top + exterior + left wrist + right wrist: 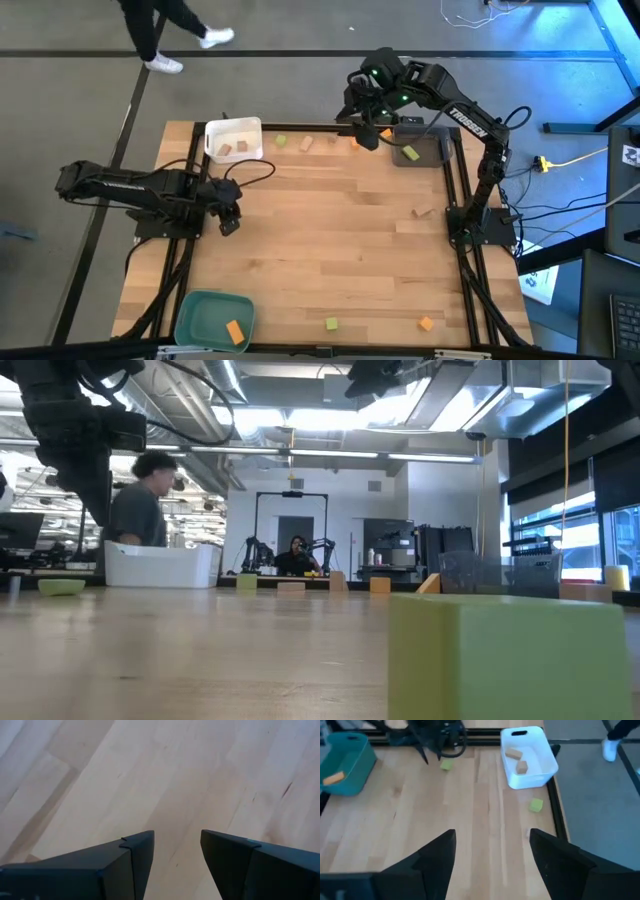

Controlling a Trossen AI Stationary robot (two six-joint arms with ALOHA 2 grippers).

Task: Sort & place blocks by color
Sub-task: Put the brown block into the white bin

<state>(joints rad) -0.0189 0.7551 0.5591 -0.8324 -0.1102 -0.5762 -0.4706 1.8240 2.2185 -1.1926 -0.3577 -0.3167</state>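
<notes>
Small orange, light green and tan blocks lie flat on the wooden table. Along the far edge are a green block (281, 142), two tan blocks (306, 144) and two orange blocks (355, 141) (385, 132). A tan block (420, 212) lies at the right. A green block (331, 323) and an orange block (426, 322) lie near the front edge. My right gripper (365, 135) (492, 845) is open and empty, raised above the far edge by the orange blocks. My left gripper (228, 222) (177, 842) is open and empty over bare wood at the left.
A white tray (232, 138) at the far left holds two tan blocks. A grey tray (428, 128) at the far right holds a green block (410, 153). A teal tray (200, 312) at the near left holds an orange block. A person walks beyond the far edge.
</notes>
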